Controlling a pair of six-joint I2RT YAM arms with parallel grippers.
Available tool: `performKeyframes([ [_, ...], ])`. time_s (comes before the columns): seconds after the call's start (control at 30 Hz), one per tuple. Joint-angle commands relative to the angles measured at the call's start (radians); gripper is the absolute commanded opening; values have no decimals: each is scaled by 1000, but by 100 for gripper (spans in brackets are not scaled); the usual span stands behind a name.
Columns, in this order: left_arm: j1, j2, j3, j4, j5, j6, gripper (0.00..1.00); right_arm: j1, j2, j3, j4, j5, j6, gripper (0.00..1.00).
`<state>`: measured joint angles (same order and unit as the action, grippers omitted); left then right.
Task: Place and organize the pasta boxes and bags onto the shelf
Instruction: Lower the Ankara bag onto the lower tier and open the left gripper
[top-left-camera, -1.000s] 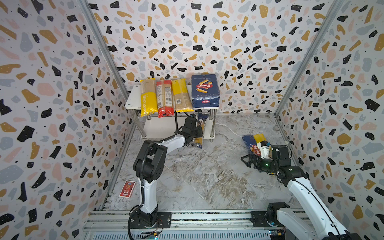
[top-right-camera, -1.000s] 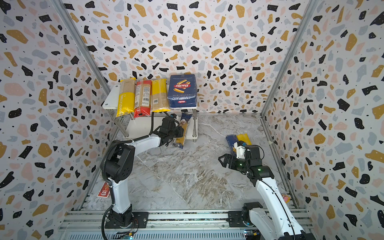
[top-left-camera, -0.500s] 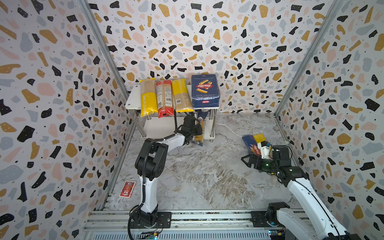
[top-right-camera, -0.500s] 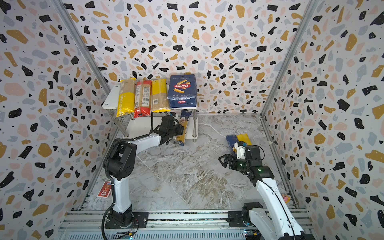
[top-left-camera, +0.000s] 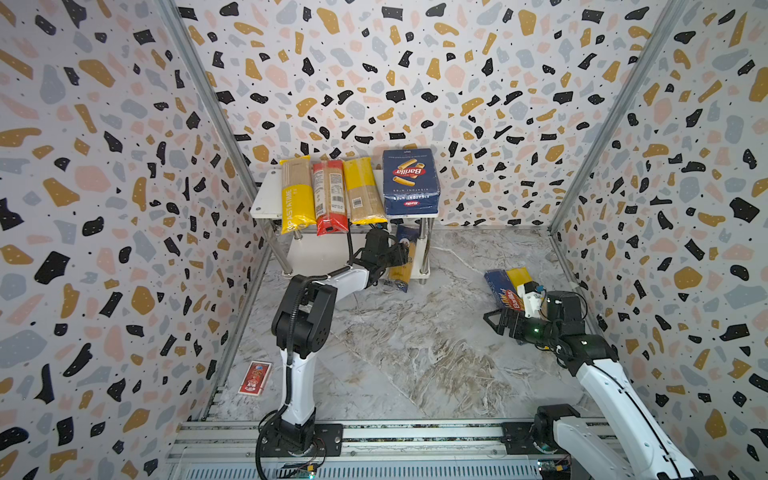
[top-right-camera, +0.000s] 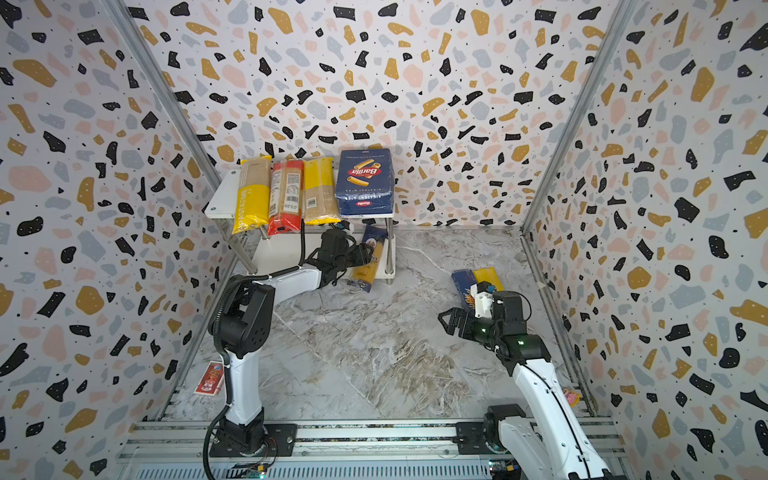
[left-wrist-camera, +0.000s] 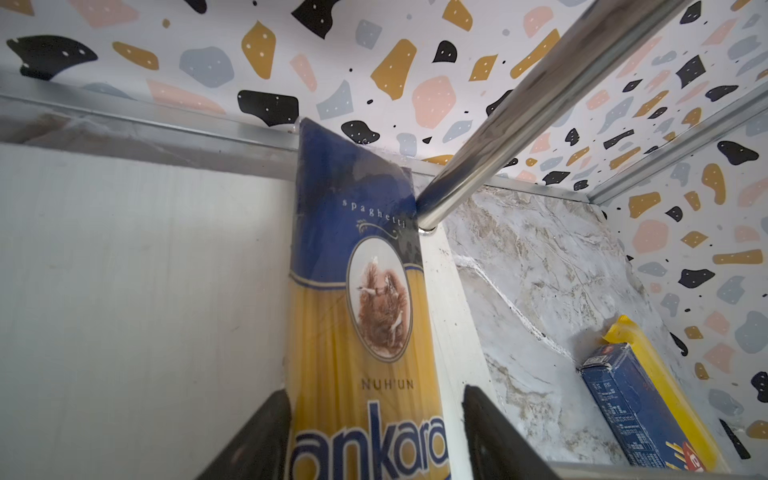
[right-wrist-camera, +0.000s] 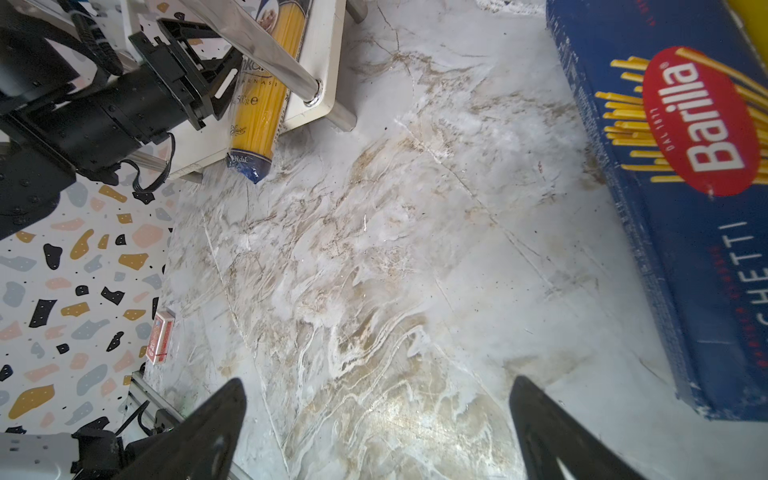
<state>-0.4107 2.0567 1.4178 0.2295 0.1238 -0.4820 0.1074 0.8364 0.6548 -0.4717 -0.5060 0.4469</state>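
Note:
The shelf stands at the back. Its top board carries two yellow-ended bags, a red-ended bag and the wide Barilla rigatoni box. The blue-and-yellow ankara bag lies along the right edge of the lower board, its near end overhanging the front. My left gripper straddles that bag, open, with a gap beside one finger. The long Barilla spaghetti box lies on the floor at the right with a yellow bag behind it. My right gripper hovers open beside the box, holding nothing.
A chrome post rises right next to the ankara bag's far end. A small red card box lies on the floor by the left wall. Marble floor stretches between the two arms. Patterned walls close in three sides.
My left gripper's jaws have spread apart and let go of the ankara bag, which now rests on the lower board. The right arm has not moved.

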Motion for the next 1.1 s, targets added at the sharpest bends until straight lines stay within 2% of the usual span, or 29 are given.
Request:
performKeyframes([
  [0.0,5,-57,-19,70,11,22,72,-4,-18,10,-21,-15,-1,99],
  [0.17,6,-102,-48,66,19,18,75,-5,-29,22,-33,-10,-2,99],
  [0.4,5,-224,-197,108,29,6,84,-5,-32,18,-28,18,-8,99],
  [0.7,4,-369,-371,111,42,10,85,-9,-10,-4,9,31,4,99],
  [1.07,3,-442,-477,114,103,-12,86,-9,-82,7,-50,65,17,99],
])
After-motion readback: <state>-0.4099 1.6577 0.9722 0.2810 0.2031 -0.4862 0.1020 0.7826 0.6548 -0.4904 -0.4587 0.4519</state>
